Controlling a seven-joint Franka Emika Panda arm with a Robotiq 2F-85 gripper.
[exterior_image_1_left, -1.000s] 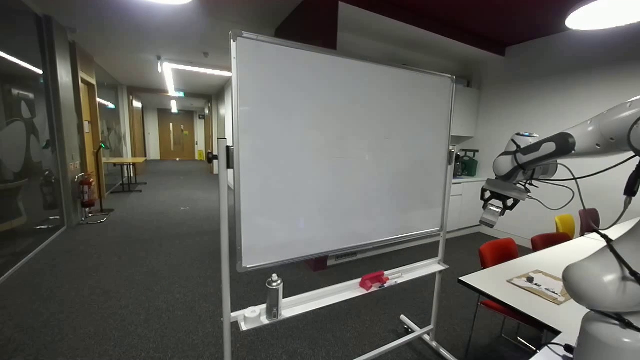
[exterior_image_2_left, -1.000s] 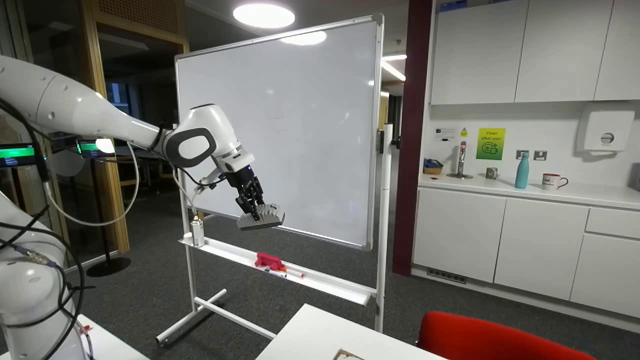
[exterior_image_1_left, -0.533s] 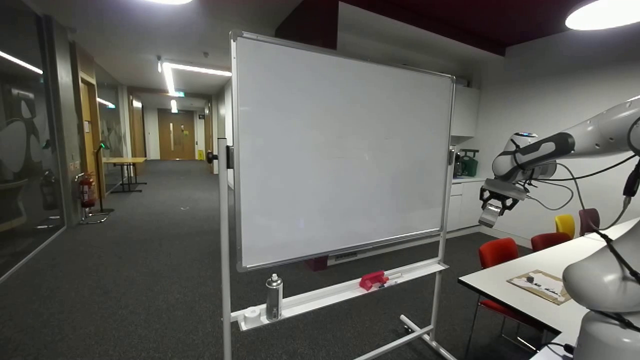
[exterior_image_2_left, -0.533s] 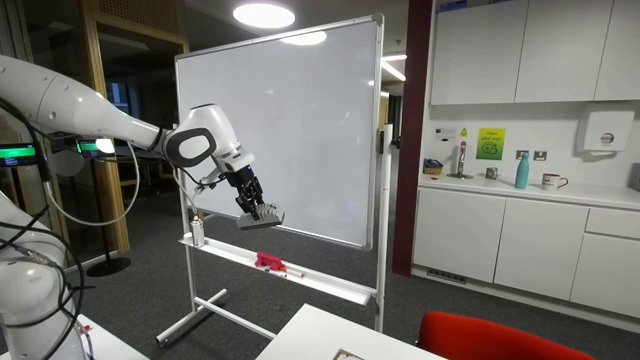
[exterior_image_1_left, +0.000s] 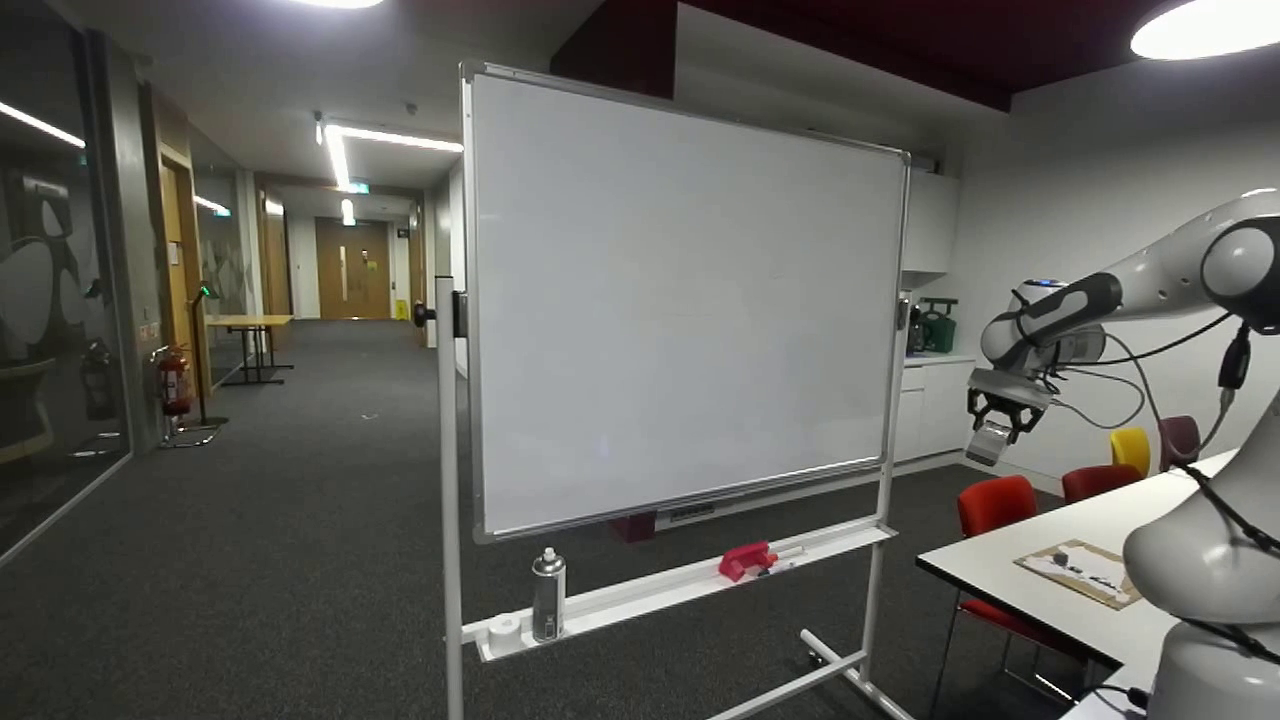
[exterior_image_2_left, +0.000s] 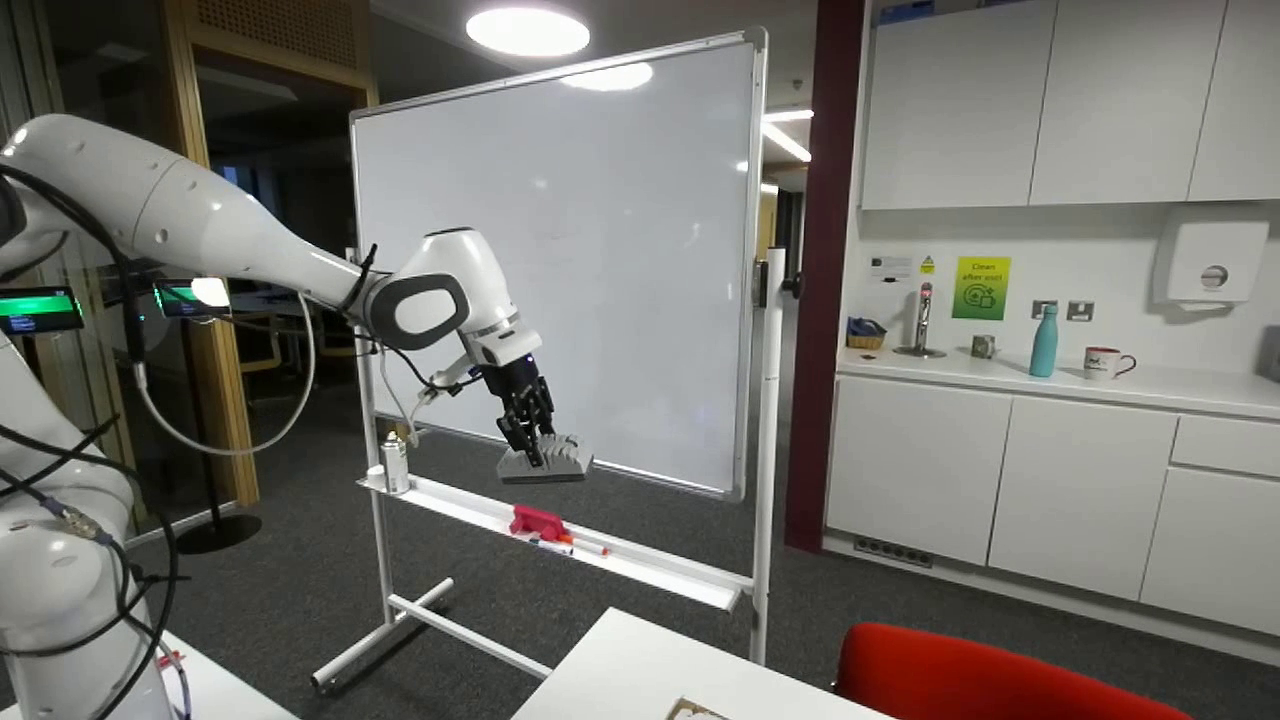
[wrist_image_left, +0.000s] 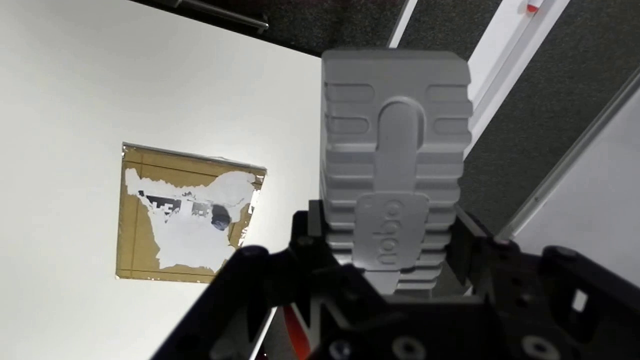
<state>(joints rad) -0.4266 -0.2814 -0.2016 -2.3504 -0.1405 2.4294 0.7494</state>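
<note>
Clamped by the gripper (wrist_image_left: 387, 227) along both sides, a ridged grey eraser (wrist_image_left: 397, 165) marked "nobo" is held in mid-air, apart from the whiteboard (exterior_image_1_left: 690, 300). Beneath the whiteboard, in both exterior views, a spray can (exterior_image_2_left: 396, 464), a red object (exterior_image_2_left: 538, 522) and markers (exterior_image_2_left: 590, 546) are borne by a tray (exterior_image_2_left: 680, 579). On the white table (wrist_image_left: 75, 100), shown in the wrist view, a cardboard sheet (wrist_image_left: 136, 235) is partly covered by torn paper (wrist_image_left: 192, 245).

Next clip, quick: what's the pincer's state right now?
Pincer: closed, holding a grey eraser by its sides.
</note>
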